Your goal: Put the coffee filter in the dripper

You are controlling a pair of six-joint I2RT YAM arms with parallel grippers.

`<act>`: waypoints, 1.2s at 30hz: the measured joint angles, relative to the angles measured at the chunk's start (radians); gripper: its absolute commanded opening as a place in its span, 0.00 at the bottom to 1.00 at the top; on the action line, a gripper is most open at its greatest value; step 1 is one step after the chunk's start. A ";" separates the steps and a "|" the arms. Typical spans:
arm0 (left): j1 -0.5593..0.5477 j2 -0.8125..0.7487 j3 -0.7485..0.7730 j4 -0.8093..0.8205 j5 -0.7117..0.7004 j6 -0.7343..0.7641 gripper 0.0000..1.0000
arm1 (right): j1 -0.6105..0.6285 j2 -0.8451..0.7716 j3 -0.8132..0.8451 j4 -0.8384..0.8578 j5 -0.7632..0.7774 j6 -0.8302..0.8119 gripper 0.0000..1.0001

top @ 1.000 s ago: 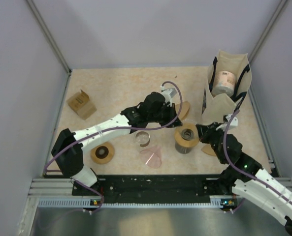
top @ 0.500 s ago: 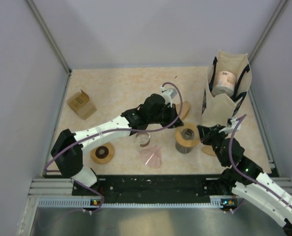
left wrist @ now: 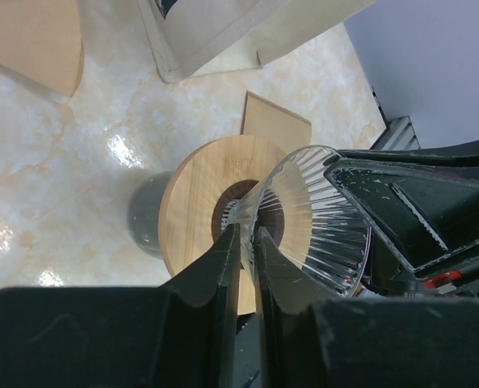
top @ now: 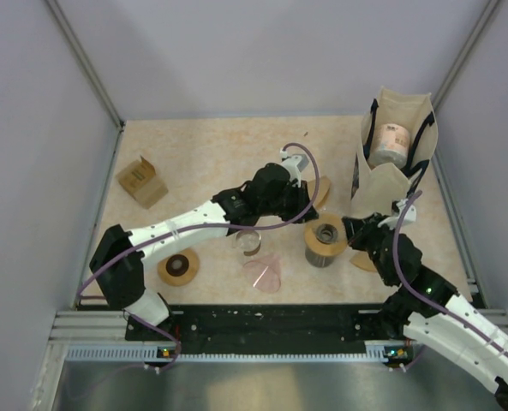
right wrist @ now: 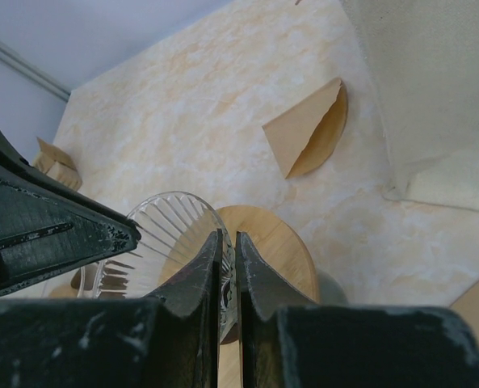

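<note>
Left wrist view shows the left claw (left wrist: 245, 242) pinched shut on the rim of the glass dripper (left wrist: 304, 214), over the wooden stand (left wrist: 195, 182); the right claw (right wrist: 227, 250) grips the rim likewise. The coffee filter (right wrist: 308, 133) lies flat on the table (right wrist: 223, 97), apparently untouched, so placing it remains. Since a second ago the right claw has barely shifted

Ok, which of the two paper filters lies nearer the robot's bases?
The filter right of the wooden stand, partly hidden under the right arm. The other filter lies farther back, beside the wrist of the left arm.
</note>
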 measured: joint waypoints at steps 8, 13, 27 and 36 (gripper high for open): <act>0.000 0.008 0.010 -0.014 0.000 0.007 0.24 | 0.000 0.015 0.014 -0.024 -0.011 0.010 0.25; -0.002 0.018 0.010 -0.030 0.000 0.011 0.32 | 0.000 0.015 0.016 -0.043 -0.018 0.019 0.37; -0.002 0.027 0.026 -0.089 0.004 0.040 0.46 | 0.000 0.041 0.017 -0.049 -0.027 0.017 0.48; -0.002 0.029 0.071 -0.103 0.005 0.061 0.63 | 0.000 0.054 0.067 -0.052 -0.026 -0.011 0.61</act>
